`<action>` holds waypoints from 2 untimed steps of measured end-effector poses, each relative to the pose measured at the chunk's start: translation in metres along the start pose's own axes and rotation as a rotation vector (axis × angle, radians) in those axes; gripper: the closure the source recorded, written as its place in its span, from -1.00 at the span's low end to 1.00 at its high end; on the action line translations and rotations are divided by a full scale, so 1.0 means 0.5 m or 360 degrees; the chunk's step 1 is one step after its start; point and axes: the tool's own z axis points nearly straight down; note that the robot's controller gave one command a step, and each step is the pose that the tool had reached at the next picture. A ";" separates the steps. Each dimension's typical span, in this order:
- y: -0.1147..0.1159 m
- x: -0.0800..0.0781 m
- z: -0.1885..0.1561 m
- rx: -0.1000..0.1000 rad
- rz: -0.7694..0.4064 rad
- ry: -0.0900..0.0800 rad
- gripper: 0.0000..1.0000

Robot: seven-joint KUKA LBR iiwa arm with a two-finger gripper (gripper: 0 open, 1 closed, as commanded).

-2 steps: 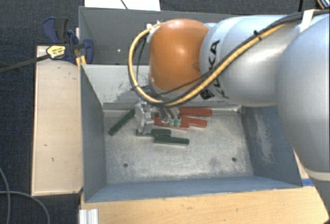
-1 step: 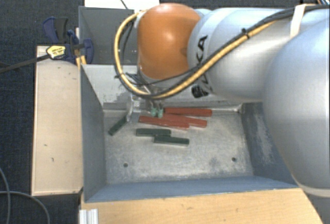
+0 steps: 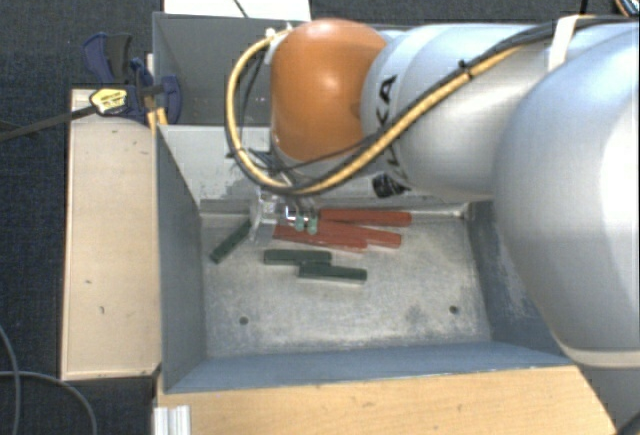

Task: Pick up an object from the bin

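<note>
My gripper (image 3: 280, 217) hangs low at the back of the bin, mostly hidden under the arm's orange cover. Just to its right lie three red-brown flat sticks (image 3: 352, 229), side by side along the back wall, their left ends under the gripper. A short dark green stick (image 3: 230, 243) lies slanted just left of the gripper. Two dark green sticks (image 3: 316, 267) lie overlapped on the floor a little in front of it. Nothing can be seen held.
The arm's bulk covers the right and back of the bin. Bare grey floor stretches from the green sticks to the front wall, and the bin's left wall slopes down close to the slanted stick.
</note>
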 end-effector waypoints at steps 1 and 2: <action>0.036 -0.015 -0.095 -0.0007 -0.0083 -0.0014 1.00; -0.003 0.039 -0.016 0.0001 -0.0302 0.0001 1.00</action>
